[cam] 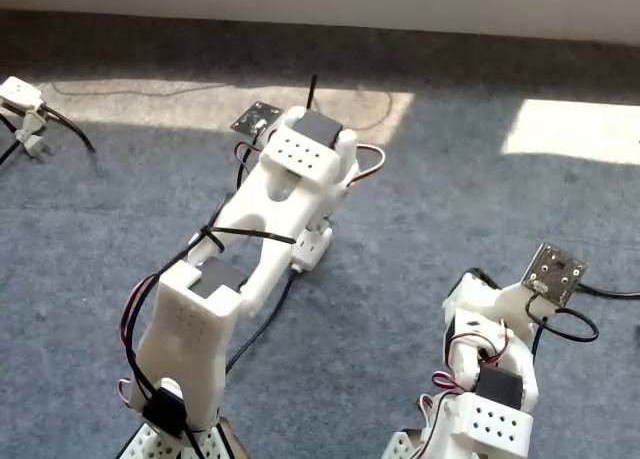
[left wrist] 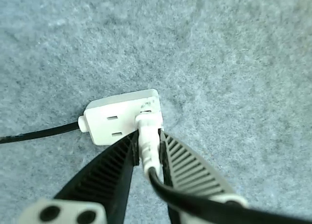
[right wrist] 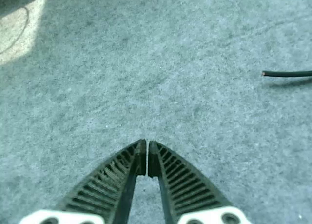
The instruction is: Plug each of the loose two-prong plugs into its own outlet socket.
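– Plug: where is it, and how will it handle?
– Nosed against the outlet block, pinched by the left gripper, twelve o'clock overhead. Probably light and rigid; hold its body, not the limp cord. Right gripper, five o'clock, clenched empty.

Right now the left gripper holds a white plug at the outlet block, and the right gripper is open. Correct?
No: the right gripper is shut and empty, as the right wrist view shows. The left gripper does hold the white plug.
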### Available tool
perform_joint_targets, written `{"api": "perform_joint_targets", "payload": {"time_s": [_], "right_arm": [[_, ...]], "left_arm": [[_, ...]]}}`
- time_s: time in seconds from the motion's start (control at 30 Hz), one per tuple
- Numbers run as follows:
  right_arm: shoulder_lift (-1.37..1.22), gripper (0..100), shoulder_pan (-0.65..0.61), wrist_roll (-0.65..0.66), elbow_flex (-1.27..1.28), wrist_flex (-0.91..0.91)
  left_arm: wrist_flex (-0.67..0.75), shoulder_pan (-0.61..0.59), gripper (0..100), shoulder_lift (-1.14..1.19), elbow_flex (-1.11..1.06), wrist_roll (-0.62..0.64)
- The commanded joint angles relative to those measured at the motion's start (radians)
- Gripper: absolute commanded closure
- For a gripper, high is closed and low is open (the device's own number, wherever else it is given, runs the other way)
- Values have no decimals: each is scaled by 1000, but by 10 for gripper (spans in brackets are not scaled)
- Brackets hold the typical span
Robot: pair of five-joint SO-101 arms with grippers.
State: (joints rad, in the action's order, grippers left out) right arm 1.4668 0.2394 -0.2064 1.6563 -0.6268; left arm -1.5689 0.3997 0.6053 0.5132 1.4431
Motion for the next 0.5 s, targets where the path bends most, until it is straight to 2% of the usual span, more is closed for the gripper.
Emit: {"api": "perform_joint_targets", "payload": {"time_s": [0.0,0.13,0.33,0.47], "right_arm": [[10,969,-4,-3,-7,-4],[10,969,-4,-3,-7,-4],[10,969,-4,-3,-7,-4],[10,969,-4,-3,-7,-4]], "left_arm": [[-21,-5,994,-15,5,11],[-23,-5,994,-13,4,26],[-28,-10,994,-13,-31,209],[-21,-7,994,-13,-48,218]]}}
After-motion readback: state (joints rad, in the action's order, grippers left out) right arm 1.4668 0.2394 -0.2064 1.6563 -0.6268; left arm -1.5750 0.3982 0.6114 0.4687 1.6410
